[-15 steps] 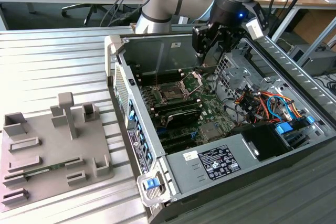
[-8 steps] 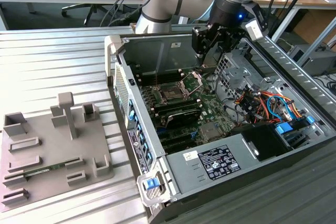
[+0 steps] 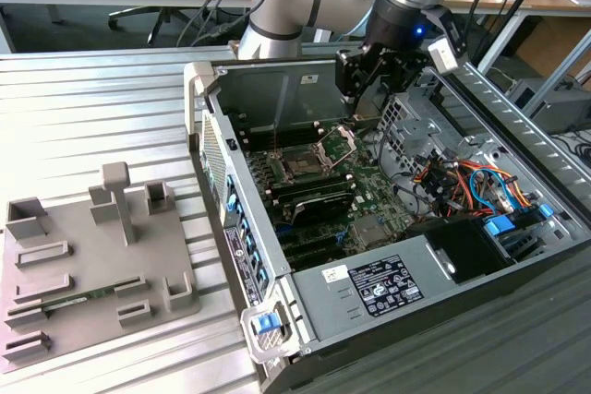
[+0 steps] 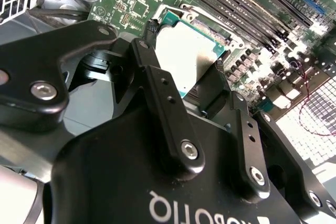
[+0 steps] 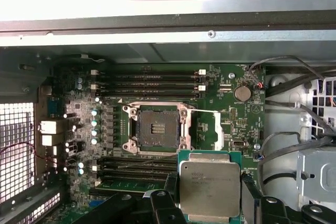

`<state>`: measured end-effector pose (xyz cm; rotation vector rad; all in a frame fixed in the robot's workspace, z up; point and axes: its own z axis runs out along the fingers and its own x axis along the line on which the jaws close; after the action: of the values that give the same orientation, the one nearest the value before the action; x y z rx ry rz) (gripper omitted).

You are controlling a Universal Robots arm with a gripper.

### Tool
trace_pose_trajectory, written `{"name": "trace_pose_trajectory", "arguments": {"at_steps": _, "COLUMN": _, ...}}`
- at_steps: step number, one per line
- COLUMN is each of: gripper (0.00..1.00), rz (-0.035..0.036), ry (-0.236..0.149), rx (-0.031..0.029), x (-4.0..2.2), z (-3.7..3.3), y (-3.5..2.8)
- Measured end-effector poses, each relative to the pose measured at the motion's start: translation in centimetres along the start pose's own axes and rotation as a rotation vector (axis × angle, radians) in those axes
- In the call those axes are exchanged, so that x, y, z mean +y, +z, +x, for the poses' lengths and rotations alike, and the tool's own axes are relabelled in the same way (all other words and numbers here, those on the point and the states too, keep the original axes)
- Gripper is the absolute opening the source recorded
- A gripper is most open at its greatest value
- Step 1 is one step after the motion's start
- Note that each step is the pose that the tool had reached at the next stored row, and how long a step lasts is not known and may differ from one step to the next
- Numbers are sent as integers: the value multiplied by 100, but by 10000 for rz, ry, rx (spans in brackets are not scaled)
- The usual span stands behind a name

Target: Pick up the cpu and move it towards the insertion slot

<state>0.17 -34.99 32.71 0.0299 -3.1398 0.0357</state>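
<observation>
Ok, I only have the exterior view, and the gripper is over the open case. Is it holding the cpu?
Observer: Yes. In the second wrist view the gripper is shut on the cpu, with a finger at each of two opposite edges.
Operator: Is the insertion slot free?
Observer: The first wrist view shows the insertion slot open, with nothing seated in it.
Operator: Is the cpu over it?
Observer: No. In that view the cpu appears off to one side of the slot, apart from it.
</observation>
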Motion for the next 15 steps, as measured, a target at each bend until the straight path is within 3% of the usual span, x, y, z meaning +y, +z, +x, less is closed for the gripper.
{"name": "trace_pose_trajectory", "arguments": {"at_steps": 15, "gripper": 55, "rz": 0, "ry": 1, "rx": -1, "x": 65, "z": 27, "y": 67}}
